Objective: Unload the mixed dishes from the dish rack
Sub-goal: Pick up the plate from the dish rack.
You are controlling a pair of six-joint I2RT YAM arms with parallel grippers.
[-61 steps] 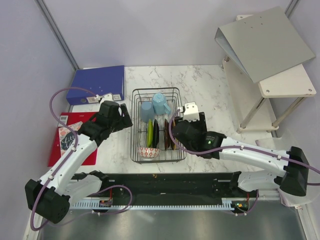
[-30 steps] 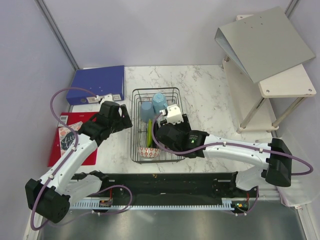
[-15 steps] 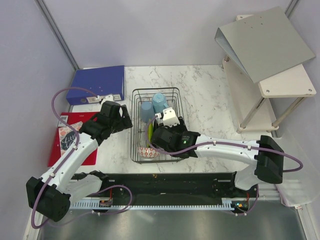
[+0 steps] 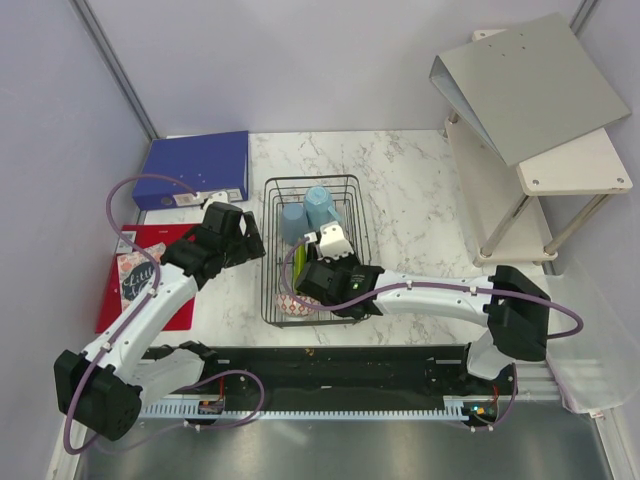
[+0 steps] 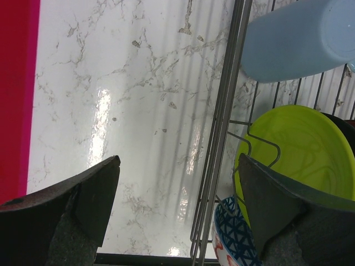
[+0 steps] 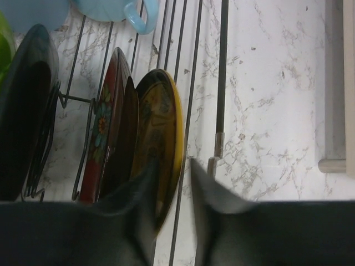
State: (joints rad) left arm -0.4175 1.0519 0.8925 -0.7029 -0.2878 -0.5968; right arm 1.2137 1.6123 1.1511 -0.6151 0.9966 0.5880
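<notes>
Your right end effector (image 6: pixel 172 164) straddled the yellow-brown plate (image 6: pixel 168 119) at its rim, grip unclear; your left end effector (image 5: pixel 177 169) gaped over the table beside the dish rack (image 5: pixel 223 126).

My overhead feed is bright and even, with soft shadows. On the left wrist, glare streaks the glossy marble table (image 5: pixel 101 119). The right wrist view is dimmer, and the near fingers (image 6: pixel 222 221) are dark, blurred shapes.

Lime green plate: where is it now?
Left wrist view, right side: the lime green plate stands on edge in the dish rack, between a light blue cup and a blue patterned bowl.
</notes>
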